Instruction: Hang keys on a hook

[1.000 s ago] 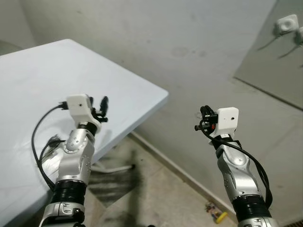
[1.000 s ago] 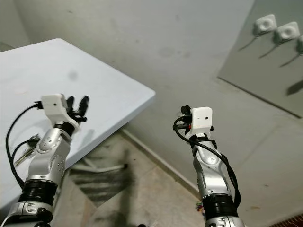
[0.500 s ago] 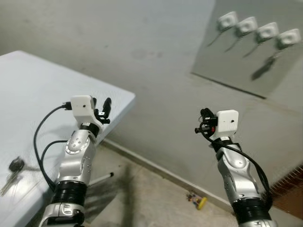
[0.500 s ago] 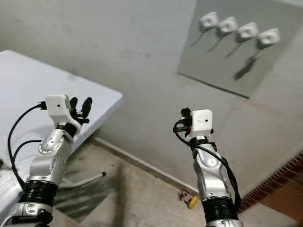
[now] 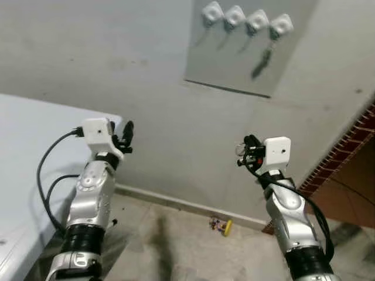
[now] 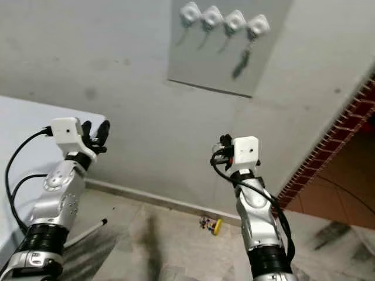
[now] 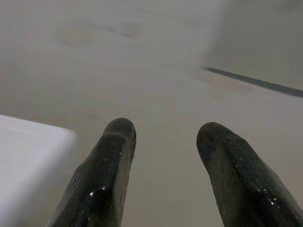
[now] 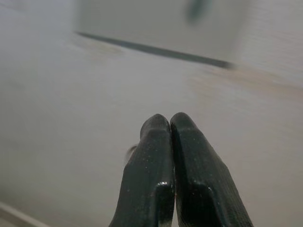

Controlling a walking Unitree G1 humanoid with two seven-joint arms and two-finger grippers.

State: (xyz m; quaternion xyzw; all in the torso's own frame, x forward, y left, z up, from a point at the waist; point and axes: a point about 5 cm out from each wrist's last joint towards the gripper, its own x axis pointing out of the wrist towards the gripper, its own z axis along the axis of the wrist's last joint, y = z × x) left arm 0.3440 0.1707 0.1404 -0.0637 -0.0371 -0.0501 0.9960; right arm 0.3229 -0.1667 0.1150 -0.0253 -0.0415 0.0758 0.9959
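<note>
Right gripper [image 8: 169,124] pinching keys [image 5: 241,151], fingers pressed together, moving them toward far hooks [image 5: 246,19]. Left gripper [image 7: 165,137] spread, idling empty near table [image 5: 29,134].

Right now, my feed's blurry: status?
Left hand open, right hand shut. Hooks high on wall, likely keys on the rightmost. Path looks open.

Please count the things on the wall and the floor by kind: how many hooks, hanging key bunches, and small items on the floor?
White hooks on the grey wall panel: 4
Hanging key bunch: 1, under the rightmost hook
Small yellow item on the floor: 1
Total: 6
</note>
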